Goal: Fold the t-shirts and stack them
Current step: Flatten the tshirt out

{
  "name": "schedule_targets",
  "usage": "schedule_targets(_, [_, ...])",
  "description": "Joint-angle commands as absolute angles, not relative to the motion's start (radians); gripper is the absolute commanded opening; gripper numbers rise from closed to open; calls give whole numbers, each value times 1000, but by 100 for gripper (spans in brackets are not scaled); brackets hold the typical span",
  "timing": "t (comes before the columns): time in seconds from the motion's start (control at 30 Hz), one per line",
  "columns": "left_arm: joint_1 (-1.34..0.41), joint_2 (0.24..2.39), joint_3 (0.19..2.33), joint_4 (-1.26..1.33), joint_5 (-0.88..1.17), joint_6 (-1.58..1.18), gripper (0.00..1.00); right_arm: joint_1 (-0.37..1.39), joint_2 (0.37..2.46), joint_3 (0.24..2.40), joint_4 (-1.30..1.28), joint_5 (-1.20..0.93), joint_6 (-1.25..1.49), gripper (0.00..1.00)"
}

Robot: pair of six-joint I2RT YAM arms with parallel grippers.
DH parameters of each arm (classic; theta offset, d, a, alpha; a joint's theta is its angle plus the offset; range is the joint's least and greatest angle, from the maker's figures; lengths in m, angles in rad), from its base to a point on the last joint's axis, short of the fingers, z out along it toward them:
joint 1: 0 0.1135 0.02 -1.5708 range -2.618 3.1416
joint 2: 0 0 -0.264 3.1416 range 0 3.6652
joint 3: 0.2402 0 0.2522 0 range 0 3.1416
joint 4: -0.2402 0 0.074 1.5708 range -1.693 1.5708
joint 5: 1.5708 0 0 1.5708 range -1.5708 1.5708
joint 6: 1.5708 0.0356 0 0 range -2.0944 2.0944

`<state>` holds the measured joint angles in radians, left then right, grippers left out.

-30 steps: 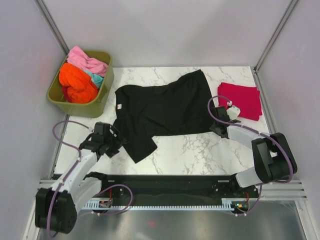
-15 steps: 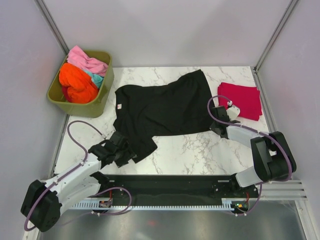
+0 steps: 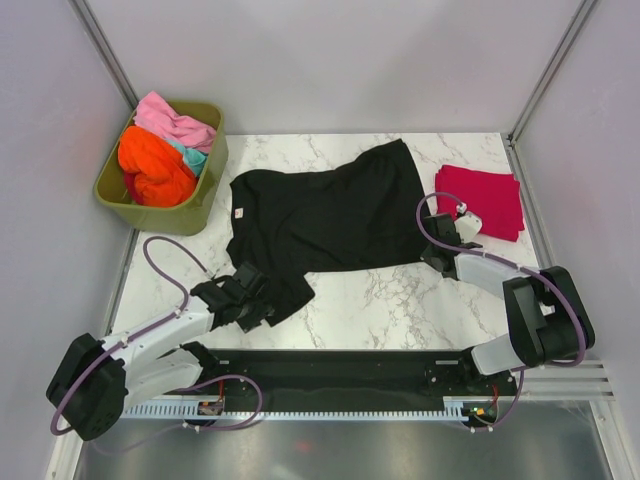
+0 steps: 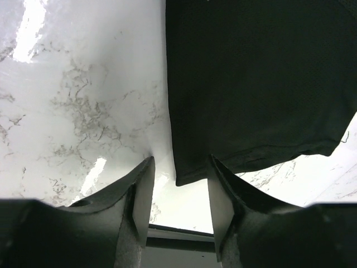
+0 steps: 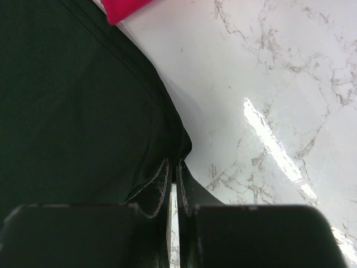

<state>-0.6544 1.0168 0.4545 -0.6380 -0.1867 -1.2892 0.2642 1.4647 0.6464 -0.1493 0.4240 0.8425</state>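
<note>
- The marble worktop (image 3: pixel 400 300) is covered across its middle by the black shirt (image 3: pixel 330 215), which is spread flat with the neck toward the left and the hem toward the right.
- The left arm (image 3: pixel 150 340) is stretched low to the shirt's near sleeve. The left jaws are set partly apart, and the sleeve's corner is seen lying between them, not clamped.
- The right arm (image 3: pixel 500 275) is bent to the shirt's near right corner. The right jaws are set almost together, and a pucker of black cloth is pinched at their tips.
- The tub (image 3: pixel 160 215) is placed at the far left, just beside the black shirt's neck.
- The red shirt (image 3: pixel 482 198) is laid folded at the far right, near the black shirt's hem.
- The orange shirt (image 3: pixel 150 170) is bunched in the tub. The pink shirt (image 3: pixel 170 120) is piled behind it, and the teal shirt (image 3: pixel 193 157) is tucked between them.
- A small label (image 3: pixel 239 212) is seen at the black shirt's neck.
</note>
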Motion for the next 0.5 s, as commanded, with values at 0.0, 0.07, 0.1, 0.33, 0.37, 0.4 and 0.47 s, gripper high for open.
schedule_targets(0.0, [-683,1031,446,-626,-227,-1379,49,258,1434,637,-143,440,854,6])
schedule_targets(0.07, [-692,1031,440,-615,-224,-1388,47,256,1430,635,-144,440,854,6])
schedule_targets(0.1, [-696,1034,437,-604,-222,-1390,47,258,1427,634,-143,440,854,6])
schedule_targets(0.33, [-704,1057,402,-525,-204,-1408,15,255,1414,626,-144,442,856,2])
schedule_targets(0.37, [-704,1054,402,-523,-204,-1407,6,253,1413,624,-143,442,856,2])
schedule_targets(0.4, [-704,1054,405,-525,-209,-1405,2,252,1411,623,-143,440,856,0])
schedule_targets(0.47, [-704,1034,426,-538,-233,-1393,2,253,1402,621,-143,442,851,0])
